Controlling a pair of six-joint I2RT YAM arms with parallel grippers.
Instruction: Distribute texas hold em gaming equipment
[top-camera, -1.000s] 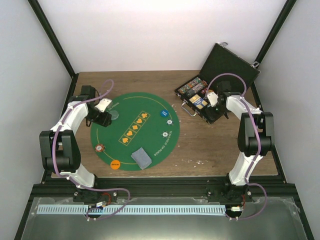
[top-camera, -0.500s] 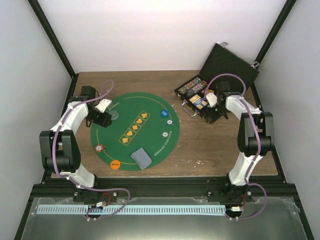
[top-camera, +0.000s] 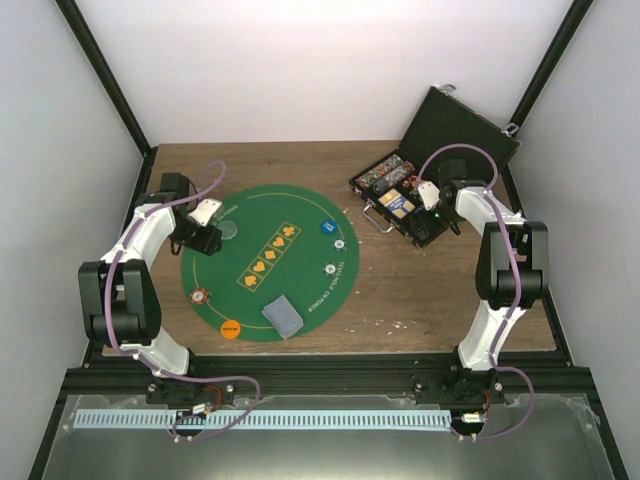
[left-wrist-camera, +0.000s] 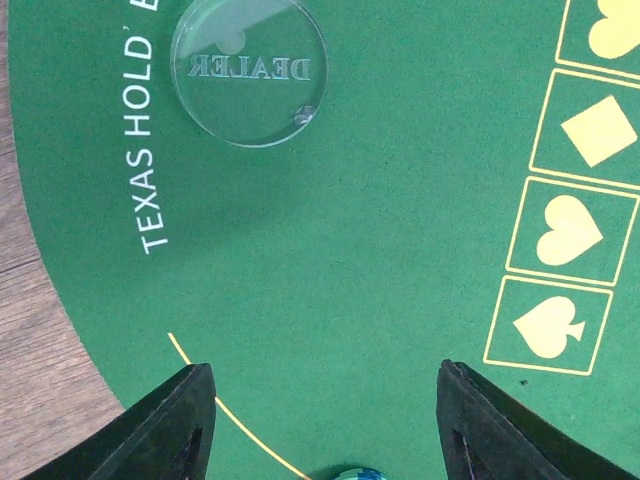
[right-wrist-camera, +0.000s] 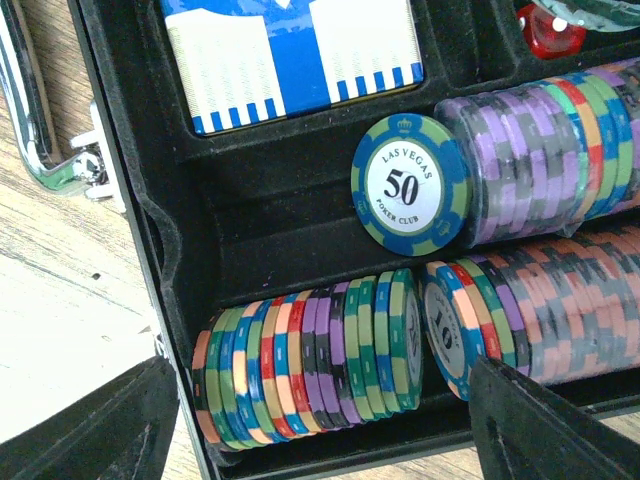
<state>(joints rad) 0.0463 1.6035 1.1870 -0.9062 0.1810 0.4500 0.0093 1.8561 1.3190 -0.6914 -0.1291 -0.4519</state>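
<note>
My left gripper (top-camera: 204, 236) is open and empty over the left part of the green mat (top-camera: 300, 300), next to a clear round "DEALER" button (left-wrist-camera: 248, 70). Its jaws (left-wrist-camera: 325, 372) stand wide apart above bare felt, with the edge of a blue-green chip (left-wrist-camera: 350, 473) just below them. My right gripper (top-camera: 428, 212) is open and empty over the black case (top-camera: 460, 125). Its jaws (right-wrist-camera: 322, 372) straddle a short row of striped poker chips (right-wrist-camera: 310, 355). On the mat lie a blue disc (top-camera: 327, 227), an orange disc (top-camera: 231, 327), a red-white chip (top-camera: 201, 296) and grey-blue-backed cards (top-camera: 281, 315).
The case holds more chip rows (right-wrist-camera: 540, 160) fronted by a "50" chip (right-wrist-camera: 410, 185), a blue-and-white card box (right-wrist-camera: 295, 50) and red dice (right-wrist-camera: 548, 35). Its metal handle (right-wrist-camera: 60, 150) faces the mat. Two small chips (top-camera: 339, 243) lie at the mat's right edge.
My right gripper has shifted slightly right, further over the case. My left gripper has edged a little to the left. Nothing was picked up or let go.
</note>
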